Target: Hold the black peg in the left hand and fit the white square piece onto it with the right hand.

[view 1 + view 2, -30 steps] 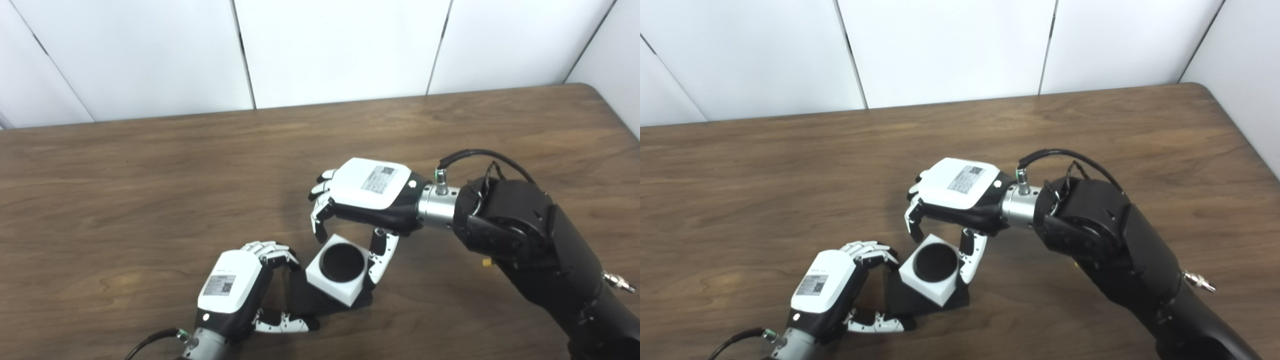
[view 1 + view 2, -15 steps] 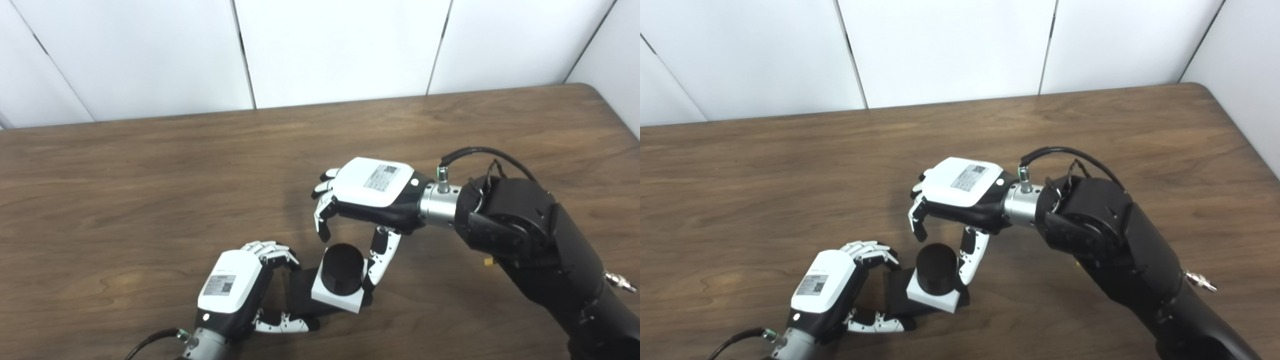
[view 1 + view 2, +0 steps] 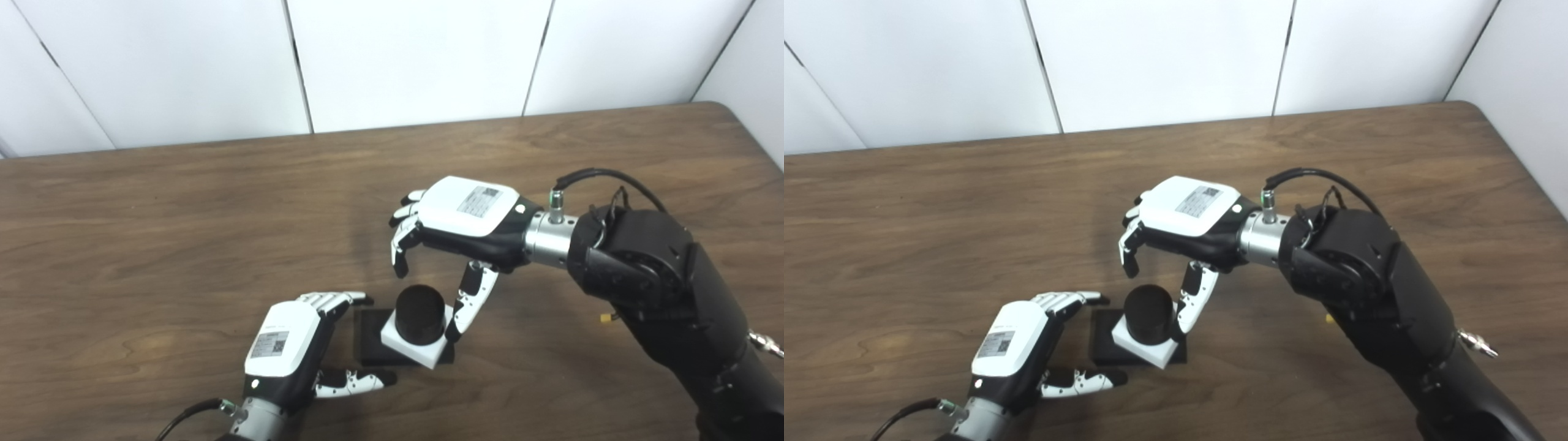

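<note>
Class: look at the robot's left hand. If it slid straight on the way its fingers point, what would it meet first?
The left hand points up and right. It would probably first meet the black base under the white square piece, with the peg beyond; depth is hard to judge.

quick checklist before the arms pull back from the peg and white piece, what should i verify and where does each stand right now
1. White square piece threaded over the black peg: ok, the peg stands up through its hole.
2. Piece seated square on the black base: not ok, it sits rotated against the base outline; whether it lies flat, cannot tell.
3. Left hand released: ok, fingers apart and beside the base, not gripping it.
4. Right hand released: ok, open above the peg, holding nothing.
5. Right thumb clear of the piece: cannot tell, its tip is right at the piece's right edge.
6. Table around the assembly free for retreat: ok.
</note>
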Robot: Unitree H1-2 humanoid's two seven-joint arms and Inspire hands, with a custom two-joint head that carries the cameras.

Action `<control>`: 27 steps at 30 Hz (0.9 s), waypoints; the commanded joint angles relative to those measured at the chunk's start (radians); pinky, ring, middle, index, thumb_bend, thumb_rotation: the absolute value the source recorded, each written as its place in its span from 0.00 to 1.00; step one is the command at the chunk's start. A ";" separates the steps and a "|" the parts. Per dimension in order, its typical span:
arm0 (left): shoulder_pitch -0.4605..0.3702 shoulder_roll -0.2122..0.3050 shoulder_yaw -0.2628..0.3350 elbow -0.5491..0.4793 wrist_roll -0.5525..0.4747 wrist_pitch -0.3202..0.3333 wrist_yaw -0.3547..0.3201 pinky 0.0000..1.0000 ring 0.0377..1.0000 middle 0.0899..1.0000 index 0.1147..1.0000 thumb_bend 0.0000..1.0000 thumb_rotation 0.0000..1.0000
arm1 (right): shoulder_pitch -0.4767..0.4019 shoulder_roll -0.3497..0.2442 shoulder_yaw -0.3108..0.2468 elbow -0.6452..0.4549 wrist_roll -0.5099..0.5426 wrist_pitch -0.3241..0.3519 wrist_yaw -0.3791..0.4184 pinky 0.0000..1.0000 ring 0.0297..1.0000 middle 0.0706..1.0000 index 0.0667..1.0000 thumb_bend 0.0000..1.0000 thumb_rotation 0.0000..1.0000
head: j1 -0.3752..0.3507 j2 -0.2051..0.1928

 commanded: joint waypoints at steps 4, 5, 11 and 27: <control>0.016 -0.010 0.046 -0.011 -0.080 0.041 -0.018 0.77 0.81 0.83 0.88 1.00 0.61 | -0.023 -0.006 -0.029 -0.016 0.008 0.017 -0.032 0.92 0.87 0.71 0.59 1.00 0.40 | 0.003 0.000; 0.016 -0.011 0.053 -0.015 -0.093 0.044 -0.022 0.76 0.82 0.84 0.89 1.00 0.62 | -0.021 -0.006 -0.032 -0.016 0.009 0.019 -0.034 0.92 0.87 0.71 0.59 1.00 0.41 | 0.005 -0.001; 0.013 -0.008 0.091 -0.054 -0.173 0.082 -0.061 0.75 0.85 0.89 0.94 1.00 0.67 | -0.005 -0.008 -0.054 -0.012 0.017 0.033 -0.049 0.92 0.86 0.71 0.59 1.00 0.43 | 0.011 -0.004; 0.067 -0.084 0.310 -0.042 -0.701 -0.020 0.067 0.94 0.98 1.00 1.00 0.90 0.83 | 0.276 0.081 -0.339 0.032 0.301 0.207 -0.324 0.82 0.94 0.96 0.97 0.68 0.83 | 0.025 -0.039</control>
